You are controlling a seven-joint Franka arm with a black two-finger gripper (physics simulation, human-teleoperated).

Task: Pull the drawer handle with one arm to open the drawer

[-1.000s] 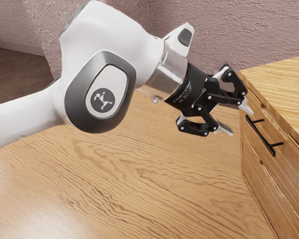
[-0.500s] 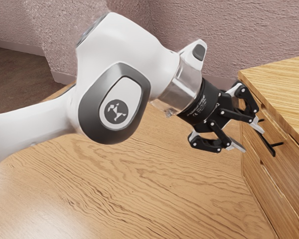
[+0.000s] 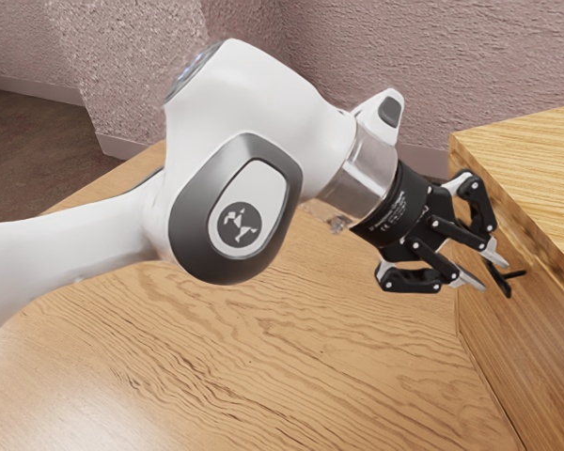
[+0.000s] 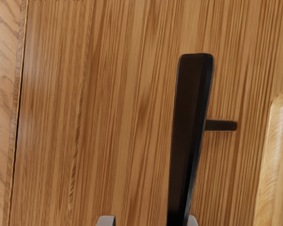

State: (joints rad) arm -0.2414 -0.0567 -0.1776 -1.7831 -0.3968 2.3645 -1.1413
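Observation:
A wooden cabinet (image 3: 531,160) stands at the exterior view's right, its drawer front (image 3: 517,324) facing my arm. The black bar handle (image 3: 509,276) sticks out from that front, and just its lower end shows past my fingers. My black gripper (image 3: 487,271) is open, its two fingers reaching either side of the handle's bar. In the wrist view the handle (image 4: 191,136) runs long and dark across the drawer front (image 4: 94,117), with one post joining it to the wood. Two pale fingertips (image 4: 106,220) show at the edge, the bar lying close to one of them.
The wooden table top (image 3: 291,366) spreads under the arm. A rough pinkish wall (image 3: 470,56) rises behind the cabinet. My white arm (image 3: 235,207) comes in from the exterior view's left.
My arm has moved toward the exterior view's right and slightly down, carrying the open gripper from beside the cabinet up to the handle. The drawer front has not moved.

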